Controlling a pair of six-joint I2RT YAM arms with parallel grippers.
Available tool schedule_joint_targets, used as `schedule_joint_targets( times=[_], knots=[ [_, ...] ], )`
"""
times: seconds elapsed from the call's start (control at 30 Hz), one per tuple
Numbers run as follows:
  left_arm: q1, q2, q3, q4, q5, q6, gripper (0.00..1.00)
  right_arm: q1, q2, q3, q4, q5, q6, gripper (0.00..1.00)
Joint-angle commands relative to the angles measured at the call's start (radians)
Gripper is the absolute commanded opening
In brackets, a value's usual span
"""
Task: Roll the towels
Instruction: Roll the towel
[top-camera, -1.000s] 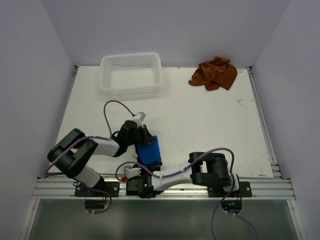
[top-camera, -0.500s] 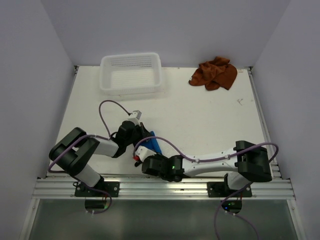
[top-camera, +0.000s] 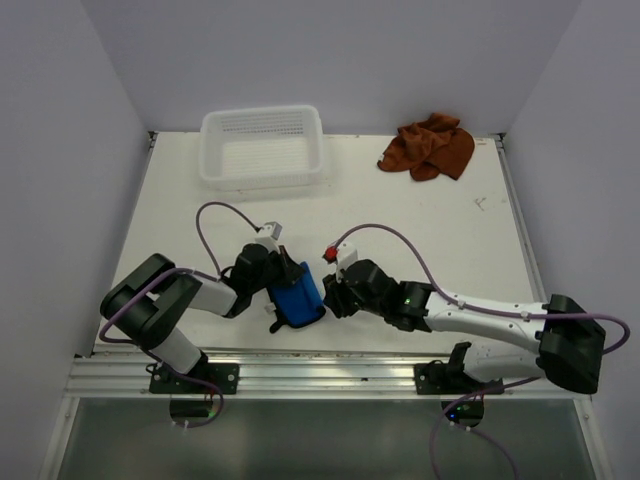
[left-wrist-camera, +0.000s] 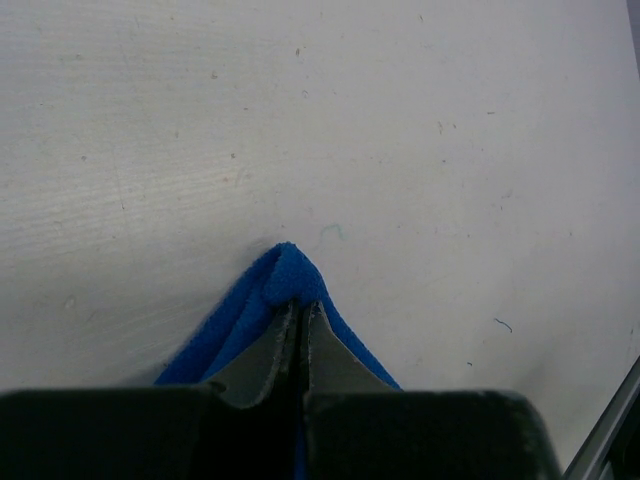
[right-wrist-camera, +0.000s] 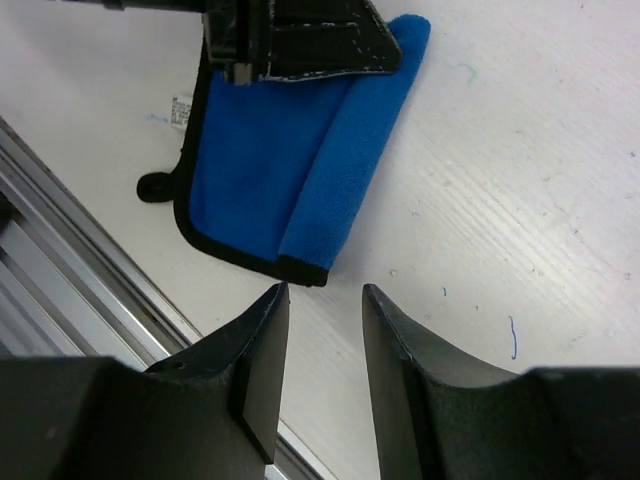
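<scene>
Found blue towel (right-wrist-camera: 290, 160) part-rolled at 7 o'clock on counter (top-camera: 420, 240), corner pinched by left tool (left-wrist-camera: 298, 312), right tool (right-wrist-camera: 322, 295) spread beside roll's end; judged mid-roll, needing grip there next.

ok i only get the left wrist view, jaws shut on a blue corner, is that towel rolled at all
observer: partly. the blue towel has one long edge turned over into a thick fold; the rest lies flat.
operator: where's the right arm
observer: the right arm reaches in beside that towel, jaws open, holding nothing.
operator: and the other towel
observer: the rust-brown towel lies crumpled at the far right corner of the table.
</scene>
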Motion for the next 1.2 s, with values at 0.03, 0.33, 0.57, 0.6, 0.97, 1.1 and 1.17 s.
schedule_joint_targets(
  times=[0.03, 0.33, 0.57, 0.6, 0.97, 1.1, 1.17],
  knots=[
    [0.011, 0.032, -0.045, -0.051, -0.069, 0.037, 0.00, -0.102, 0.013, -0.035, 0.152, -0.193, 0.148, 0.40],
    [-0.003, 0.035, -0.055, -0.028, -0.066, 0.024, 0.00, -0.196, 0.159, -0.032, 0.220, -0.314, 0.309, 0.46],
    [-0.012, 0.032, -0.056, -0.025, -0.069, 0.019, 0.00, -0.198, 0.242, -0.027, 0.230, -0.328, 0.322, 0.46],
    [-0.012, 0.032, -0.059, -0.024, -0.070, 0.018, 0.00, -0.198, 0.257, -0.027, 0.235, -0.337, 0.323, 0.46],
    [-0.015, 0.020, -0.064, -0.034, -0.082, 0.016, 0.00, -0.198, 0.345, -0.055, 0.292, -0.369, 0.338, 0.42],
    [-0.015, 0.013, -0.058, -0.045, -0.082, 0.024, 0.00, -0.198, 0.350, -0.061, 0.298, -0.374, 0.337, 0.28],
    [-0.015, 0.006, -0.052, -0.060, -0.085, 0.025, 0.00, -0.198, 0.348, -0.062, 0.298, -0.374, 0.329, 0.22]
  ],
)
